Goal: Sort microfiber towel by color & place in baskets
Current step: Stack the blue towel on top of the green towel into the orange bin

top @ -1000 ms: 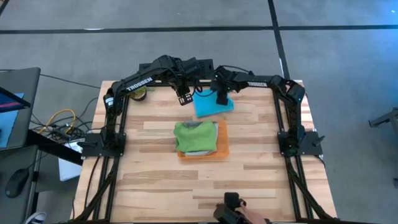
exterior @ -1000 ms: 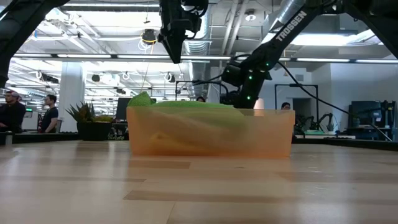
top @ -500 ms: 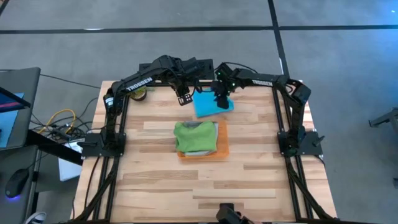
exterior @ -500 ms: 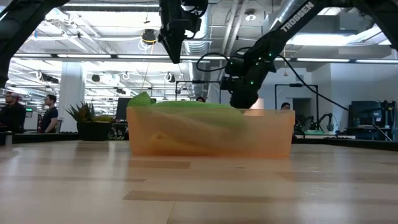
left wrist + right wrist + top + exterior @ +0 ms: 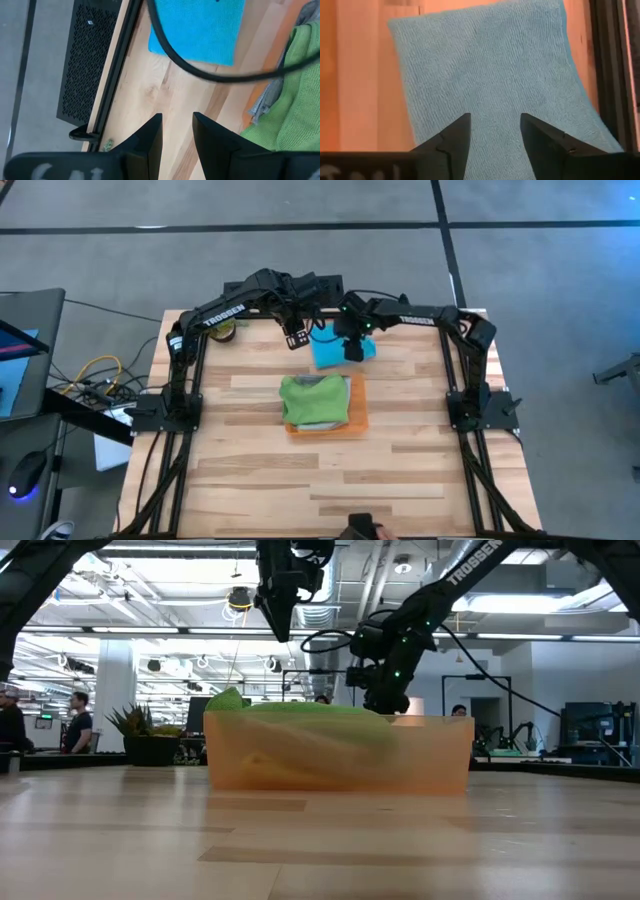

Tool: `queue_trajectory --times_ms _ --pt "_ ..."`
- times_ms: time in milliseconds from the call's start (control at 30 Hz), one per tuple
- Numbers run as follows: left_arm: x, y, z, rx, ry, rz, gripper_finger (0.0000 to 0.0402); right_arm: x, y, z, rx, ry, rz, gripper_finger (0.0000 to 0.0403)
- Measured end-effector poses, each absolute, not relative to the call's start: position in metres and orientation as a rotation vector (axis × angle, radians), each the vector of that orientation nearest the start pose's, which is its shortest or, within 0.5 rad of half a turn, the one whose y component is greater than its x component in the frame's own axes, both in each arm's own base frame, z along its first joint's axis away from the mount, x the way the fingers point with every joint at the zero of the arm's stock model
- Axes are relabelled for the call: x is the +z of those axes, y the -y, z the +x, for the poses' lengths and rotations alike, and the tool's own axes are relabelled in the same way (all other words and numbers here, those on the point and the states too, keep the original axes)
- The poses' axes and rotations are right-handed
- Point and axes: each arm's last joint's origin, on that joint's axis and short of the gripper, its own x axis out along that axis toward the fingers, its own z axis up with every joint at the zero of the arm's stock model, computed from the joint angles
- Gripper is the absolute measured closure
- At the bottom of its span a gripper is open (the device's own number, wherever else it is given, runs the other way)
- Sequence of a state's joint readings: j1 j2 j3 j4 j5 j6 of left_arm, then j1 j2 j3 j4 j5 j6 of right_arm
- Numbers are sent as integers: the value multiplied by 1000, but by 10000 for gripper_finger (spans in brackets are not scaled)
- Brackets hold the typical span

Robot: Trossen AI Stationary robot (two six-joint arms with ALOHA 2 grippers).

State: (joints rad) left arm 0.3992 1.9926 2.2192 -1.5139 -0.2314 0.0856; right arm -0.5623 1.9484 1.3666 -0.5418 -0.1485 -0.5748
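High view shows the orange tray [image 5: 357, 416] at mid-table with a green towel [image 5: 315, 399] heaped in it over a grey one [image 5: 260, 102]; a blue towel [image 5: 335, 350] lies flat on the wood just beyond the tray, toward the far edge; the right gripper [image 5: 353, 349] hangs over that blue towel, fingers [image 5: 451, 141] parted and empty; the left gripper [image 5: 297, 336] hovers beside the blue towel's edge, fingers [image 5: 150, 140] a narrow gap apart, gripping nothing; a potted plant [image 5: 228, 330] sits at the far-left corner.
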Motion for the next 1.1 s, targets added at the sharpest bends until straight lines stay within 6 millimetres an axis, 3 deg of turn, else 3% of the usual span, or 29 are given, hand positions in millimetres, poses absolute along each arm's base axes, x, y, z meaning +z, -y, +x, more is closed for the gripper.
queue_trajectory --times_ms 267,367,533,700,1100 --pt "366 -154 347 482 -1330 -40 302 178 203 344 -78 -1117 -183 162" --pt "365 -153 346 480 -1338 -41 302 179 208 344 -90 -1065 -119 163" --pt "365 -153 346 480 -1342 -42 302 163 218 342 -133 -1080 -10 174" --pt "365 -153 346 468 -1342 -52 302 133 222 343 -129 -1154 44 181" --pt "365 -151 346 422 -1337 -80 302 130 226 350 -165 -1206 51 190"
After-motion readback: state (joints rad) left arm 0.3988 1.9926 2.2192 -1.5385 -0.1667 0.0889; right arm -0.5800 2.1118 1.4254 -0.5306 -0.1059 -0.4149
